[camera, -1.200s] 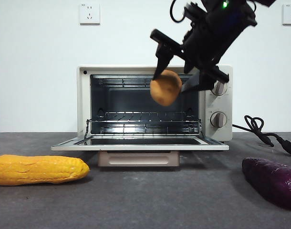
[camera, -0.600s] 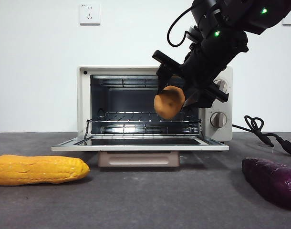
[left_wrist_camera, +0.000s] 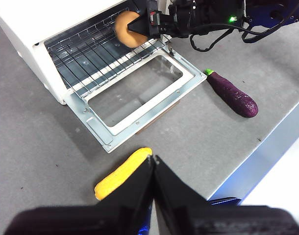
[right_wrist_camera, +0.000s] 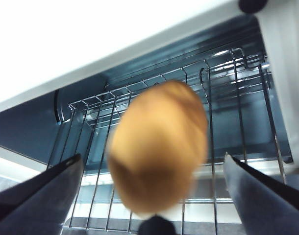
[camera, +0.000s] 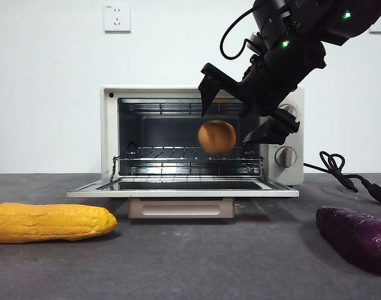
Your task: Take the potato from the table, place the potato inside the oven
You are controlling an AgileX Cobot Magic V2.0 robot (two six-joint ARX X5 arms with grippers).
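Potato released at the oven mouth, not yet on the rack.

I have the right pincer [camera: 243, 119] at the oven's [camera: 203, 134] open mouth with its jaws spread wide, and the potato [camera: 217, 137] sits between them with clear gaps on both sides, blurred in the right wrist view, so I judge it is dropping free. It is in mid-air just above the oven's wire rack [camera: 190, 152], behind the lowered door [camera: 183, 188]. Lifting it off the worktop [camera: 190, 262] is done; what is left is for it to settle on the rack. My left pincer [left_wrist_camera: 153, 171] waits well back from the oven, jaws pressed together.
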